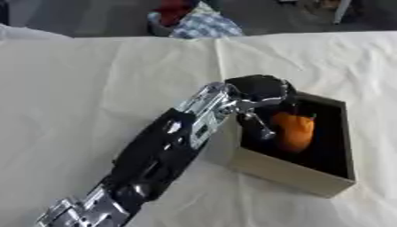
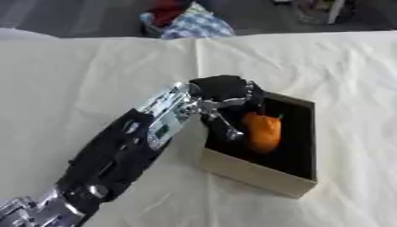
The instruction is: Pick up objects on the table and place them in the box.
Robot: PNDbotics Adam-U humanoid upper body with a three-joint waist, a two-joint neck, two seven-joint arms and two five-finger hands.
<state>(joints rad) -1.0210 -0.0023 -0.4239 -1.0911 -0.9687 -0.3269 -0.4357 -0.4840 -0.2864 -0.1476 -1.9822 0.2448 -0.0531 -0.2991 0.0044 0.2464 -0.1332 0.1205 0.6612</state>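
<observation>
A tan cardboard box with a dark inside stands on the table, right of centre. Inside it an orange, elongated object with a dark stem end stands nearly upright. My left arm comes up from the lower left, and my left hand hangs over the box's left rim. Its fingers curl down into the box around the top and left side of the orange object. Whether the object touches the box floor is hidden in the dark interior. My right hand shows in neither view.
A cream cloth with creases covers the whole table. Beyond the far edge lie a blue checked fabric and something red on the floor. A pale leg stands at the top right.
</observation>
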